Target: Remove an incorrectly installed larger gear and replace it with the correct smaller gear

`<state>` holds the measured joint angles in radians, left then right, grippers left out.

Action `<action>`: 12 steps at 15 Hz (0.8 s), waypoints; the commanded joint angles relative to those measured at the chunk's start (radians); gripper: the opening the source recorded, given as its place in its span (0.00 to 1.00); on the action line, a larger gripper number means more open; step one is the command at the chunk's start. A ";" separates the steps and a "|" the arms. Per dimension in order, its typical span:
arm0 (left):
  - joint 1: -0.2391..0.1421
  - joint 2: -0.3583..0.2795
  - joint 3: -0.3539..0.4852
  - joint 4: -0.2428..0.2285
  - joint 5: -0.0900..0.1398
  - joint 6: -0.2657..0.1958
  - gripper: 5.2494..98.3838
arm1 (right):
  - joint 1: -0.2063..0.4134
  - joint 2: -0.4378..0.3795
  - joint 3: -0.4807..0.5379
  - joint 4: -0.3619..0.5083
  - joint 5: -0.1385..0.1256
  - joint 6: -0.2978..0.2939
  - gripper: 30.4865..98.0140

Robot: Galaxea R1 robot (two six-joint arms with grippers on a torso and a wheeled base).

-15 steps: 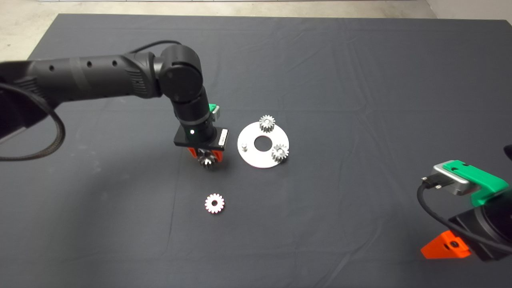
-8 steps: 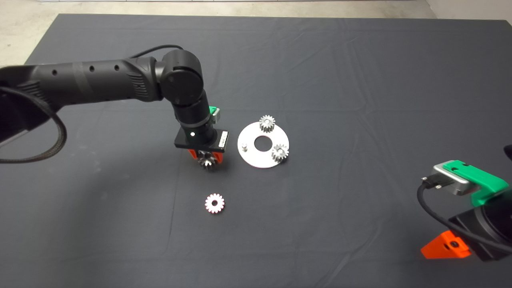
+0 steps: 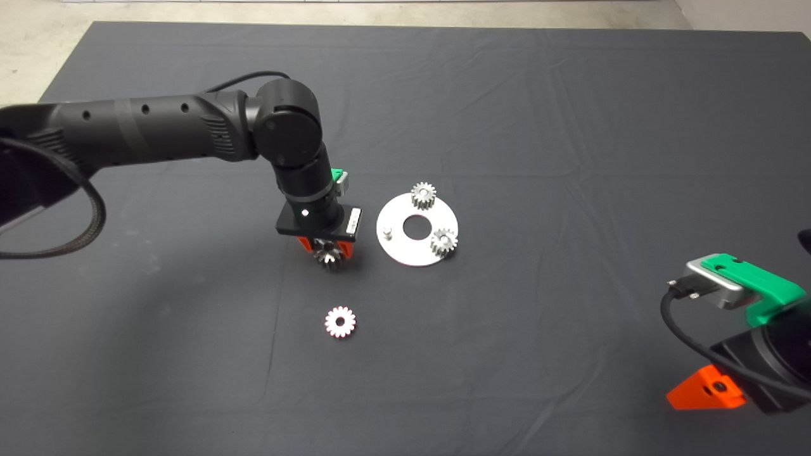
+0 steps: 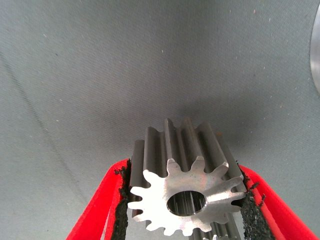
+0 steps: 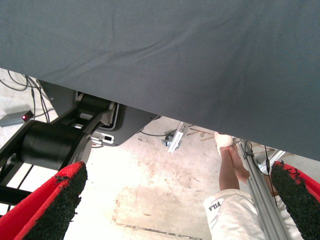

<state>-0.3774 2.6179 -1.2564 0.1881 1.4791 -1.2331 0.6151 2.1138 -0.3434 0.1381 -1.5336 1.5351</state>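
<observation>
My left gripper (image 3: 327, 252) hangs low over the mat just left of the round silver plate (image 3: 405, 254), shut on the larger gear (image 3: 328, 258). The left wrist view shows that dark steel gear (image 4: 156, 192) clamped between both black pads (image 4: 121, 200), its centre hole facing the camera. The smaller gear (image 3: 340, 322), pale-faced, lies flat on the mat nearer the front edge, apart from the gripper. The right gripper (image 3: 702, 391) is parked at the lower right edge, its fingers (image 5: 55, 200) wide apart with nothing between them.
Two small silver gears (image 3: 422, 194) (image 3: 443, 240) sit on the plate, beside a bare pin (image 3: 388, 233) and a centre hole. Past the mat edge the right wrist view shows floor, the robot base (image 5: 60, 140) and a person's leg (image 5: 227, 170).
The left arm's elbow sank slightly a second ago; the gripper and the larger gear have stayed almost in place since. The right arm has not moved.
</observation>
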 commanded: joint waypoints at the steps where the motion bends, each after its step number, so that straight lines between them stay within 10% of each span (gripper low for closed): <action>1: -0.021 0.000 0.019 0.001 0.006 0.000 0.44 | 0.015 -0.002 0.005 0.032 -0.057 0.000 0.98; 8: -0.020 -0.026 0.059 -0.001 0.013 -0.005 0.52 | 0.015 -0.001 0.005 0.032 -0.057 0.000 0.98; 12: -0.021 -0.169 0.169 -0.006 0.012 -0.009 0.57 | 0.015 0.002 0.005 0.032 -0.057 0.000 0.98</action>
<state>-0.3804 2.5628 -1.1811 0.1870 1.4768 -1.2362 0.6151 2.1138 -0.3434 0.1379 -1.5332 1.5351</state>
